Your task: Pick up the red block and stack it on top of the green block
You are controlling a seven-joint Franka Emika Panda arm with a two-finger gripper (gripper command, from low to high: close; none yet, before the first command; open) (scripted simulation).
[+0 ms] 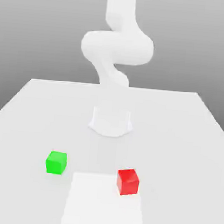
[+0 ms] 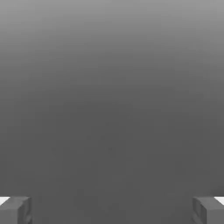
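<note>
Plain grey backdrop, fading from paler at the top to darker near the horizon, behind a flat white bench (image 1: 33, 107) with a slightly brighter rectangular patch (image 1: 103, 204) at its near edge. Red block (image 1: 127, 181) resting on the bench toward the exterior view's right, overlapping the upper corner of that patch, upright on one face, turned a little so that two side faces and the top show. Green block (image 1: 56, 162) also flat on the bench, toward the exterior view's left and slightly farther back, well apart from the red block, nothing stacked on either. Neither cube touched by anything. Farther back, near the middle of the bench, the round pale base (image 1: 111, 122) of the arm, with the white arm (image 1: 117, 47) rising from it in a bent, looping shape and running out of the top of the exterior view. From the hand view, two grey fingertips (image 2: 15, 210) at opposite lower corners, spread wide, the gripper (image 2: 112, 211) parted fully with only smooth grey gradient between the tips and nothing held.
</note>
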